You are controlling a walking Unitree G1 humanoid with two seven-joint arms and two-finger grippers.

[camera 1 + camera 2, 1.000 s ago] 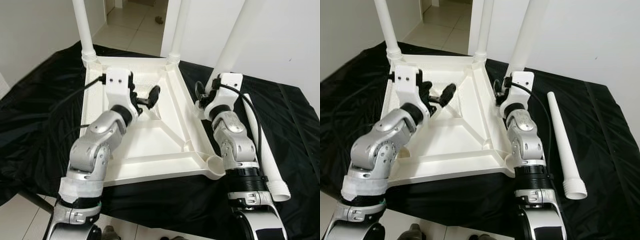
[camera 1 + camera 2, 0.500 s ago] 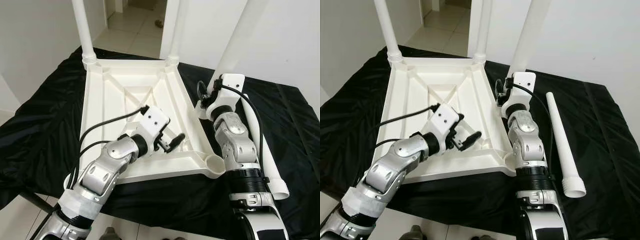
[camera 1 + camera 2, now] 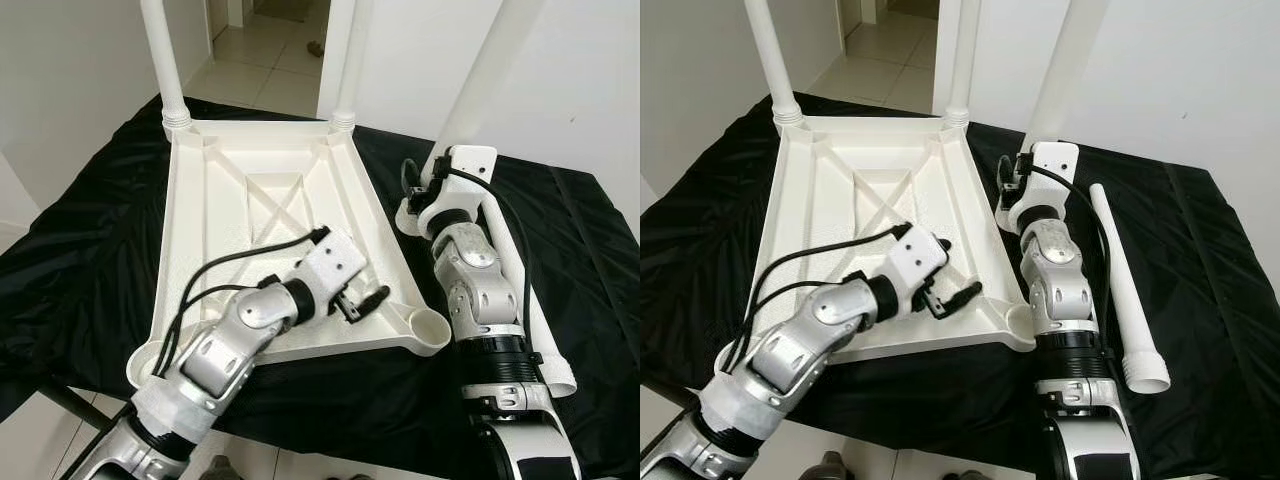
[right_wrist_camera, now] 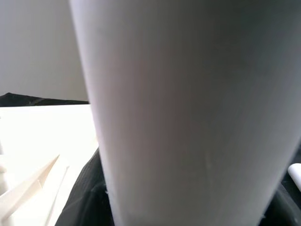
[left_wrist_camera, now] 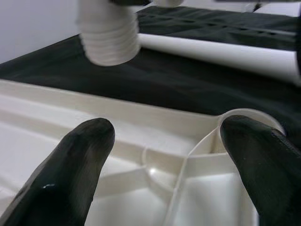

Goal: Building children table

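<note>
While the white plastic upturned tabletop (image 3: 250, 200) lies on the black cloth (image 3: 90, 250) with two white legs (image 3: 160, 60) screwed in, I count four legs: my right gripper (image 3: 425, 190) clamps a third (image 3: 480, 90), and one lies loose (image 3: 1120, 290). No writing is legible. My left gripper (image 3: 365, 300), fingers apart and empty, has swung from the far end to the near empty socket (image 3: 430, 325).

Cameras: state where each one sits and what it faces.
Eye views: head, looking down at the upturned table top on the black cloth; both arms show.
Left wrist: along the open left pincer toward the empty corner socket.
Right wrist: close against the held leg.
Shared: the loose leg.
</note>
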